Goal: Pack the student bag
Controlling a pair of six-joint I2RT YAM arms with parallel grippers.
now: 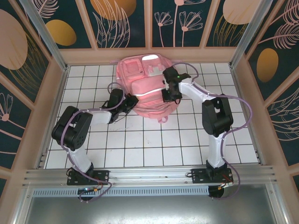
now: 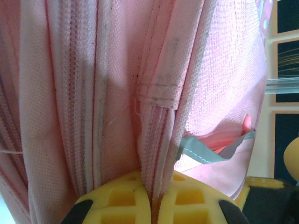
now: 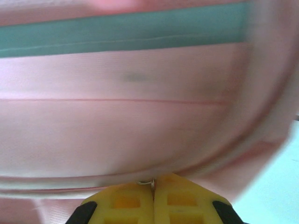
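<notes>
**At the far wall: both grippers on the pink bag**

Against the far wall, about midway along it, the student bag [image 1: 142, 74] lies flat on the white tiled table [image 1: 154, 149], its pockets facing up and a strap end trailing toward the near side.

The left gripper [image 1: 132, 101] meets the bag's near-left edge. In the left wrist view its yellow pads [image 2: 121, 198] are pressed together on a ridge of pink fabric beside a zip line, so it has a firm pinch of the bag. A grey reflective strip [image 2: 205, 154] shows just right of that fold.

The right gripper [image 1: 167, 96] sits on top of the bag, right of centre, its arm crossing the bag's right side. Its pads [image 3: 187, 200] are closed tight, with a small metal piece [image 3: 147, 183] caught at their tips (too blurred to name) at the bag's curved edge. A broad greyish band [image 3: 121, 37] runs across the fabric beyond.

Dark wall panels [image 1: 126, 23] painted with leaves and flowers hem the table on three sides; a metal rail [image 1: 149, 175] closes the near edge.
</notes>
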